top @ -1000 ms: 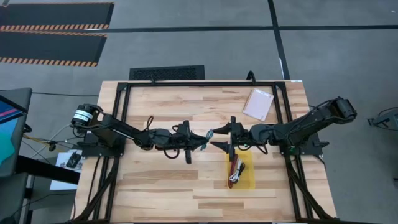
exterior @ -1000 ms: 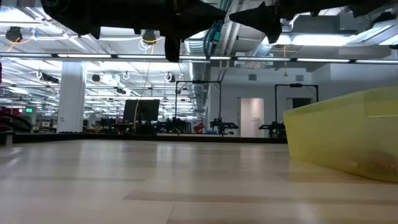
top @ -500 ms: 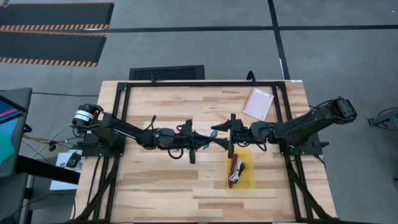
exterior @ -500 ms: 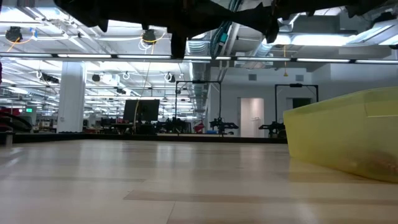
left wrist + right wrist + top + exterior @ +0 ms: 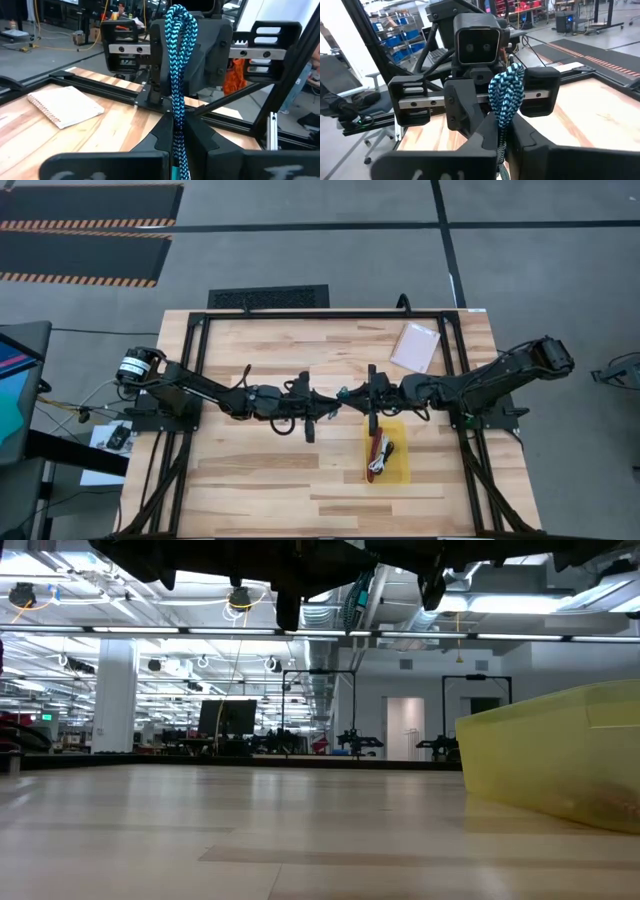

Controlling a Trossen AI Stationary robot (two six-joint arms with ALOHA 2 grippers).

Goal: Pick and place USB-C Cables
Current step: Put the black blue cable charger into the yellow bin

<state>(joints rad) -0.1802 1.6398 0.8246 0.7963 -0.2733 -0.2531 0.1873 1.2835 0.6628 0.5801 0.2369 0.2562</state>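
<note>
Teal cable (image 5: 176,95) between both hands' fingers

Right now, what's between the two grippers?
The teal cable, gripped by both. The left gripper and right gripper meet above the table; both wrist views show it.

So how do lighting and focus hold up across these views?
High view: even light, soft shadows. Low view: ceiling lamps glare, arms overhead are silhouettes, yellow tray looms large. Both wrist views: teal cable sharp, own fingers close and soft.
</note>
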